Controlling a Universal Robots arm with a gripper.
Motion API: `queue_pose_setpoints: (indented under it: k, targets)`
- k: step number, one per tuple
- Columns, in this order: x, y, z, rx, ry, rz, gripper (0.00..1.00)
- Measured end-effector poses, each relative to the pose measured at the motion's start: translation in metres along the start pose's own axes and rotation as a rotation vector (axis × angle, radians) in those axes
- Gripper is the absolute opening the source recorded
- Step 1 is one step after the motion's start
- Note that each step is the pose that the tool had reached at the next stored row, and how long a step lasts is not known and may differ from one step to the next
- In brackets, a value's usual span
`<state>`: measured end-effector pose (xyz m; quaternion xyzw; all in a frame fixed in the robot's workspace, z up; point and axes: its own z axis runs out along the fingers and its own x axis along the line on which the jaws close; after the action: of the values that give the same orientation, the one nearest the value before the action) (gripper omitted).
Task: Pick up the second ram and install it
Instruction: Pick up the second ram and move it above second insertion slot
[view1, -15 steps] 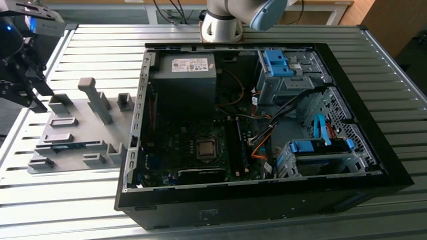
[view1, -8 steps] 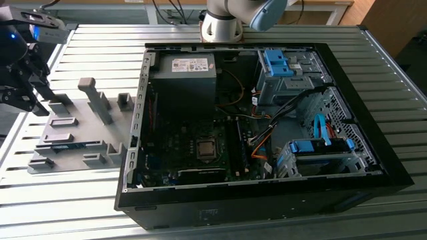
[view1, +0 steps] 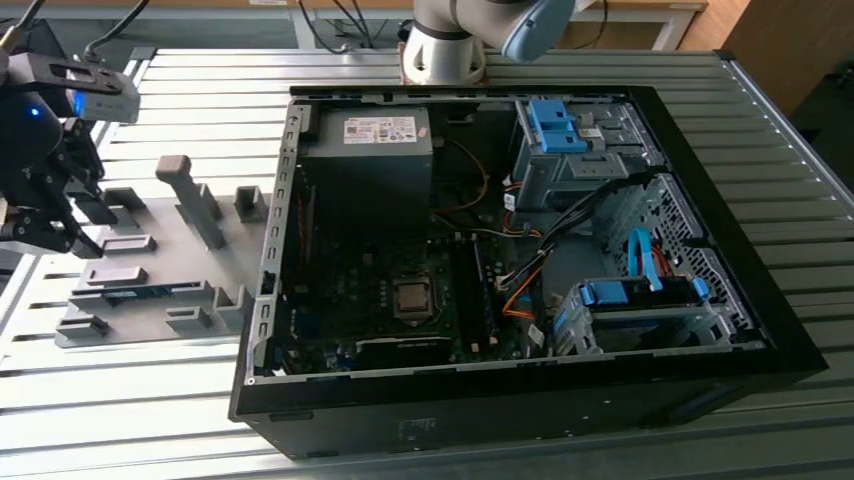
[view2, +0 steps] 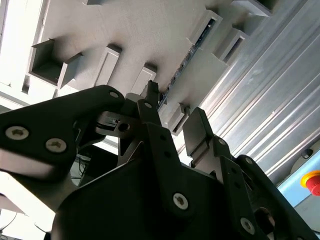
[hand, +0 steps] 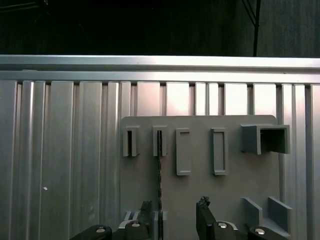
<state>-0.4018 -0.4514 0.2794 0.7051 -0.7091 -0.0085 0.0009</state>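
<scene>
ribbed metal table (hand: 60, 150), grey holder tray (hand: 232, 192) w/ second ram (hand: 160, 170); gripper (hand: 175, 202) spread, empty.

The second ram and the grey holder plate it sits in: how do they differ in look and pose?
The second ram is a thin, dark strip standing on edge; the grey holder plate is broad, pale and lies flat. The ram is a plain narrow stick; the plate carries several raised blocks and slots. Both sit together on the ribbed metal table, close to the open gripper.
</scene>
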Motion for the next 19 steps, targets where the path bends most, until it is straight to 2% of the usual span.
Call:
queue_pose_setpoints:
  k: [6,19]
  targets:
    - [0.0001,0.0000,0.0008,0.0000,-0.0001,0.000,0.47]
    - [0.0083,0.0001,0.0241,0.0000,0.0000,0.000,0.47]
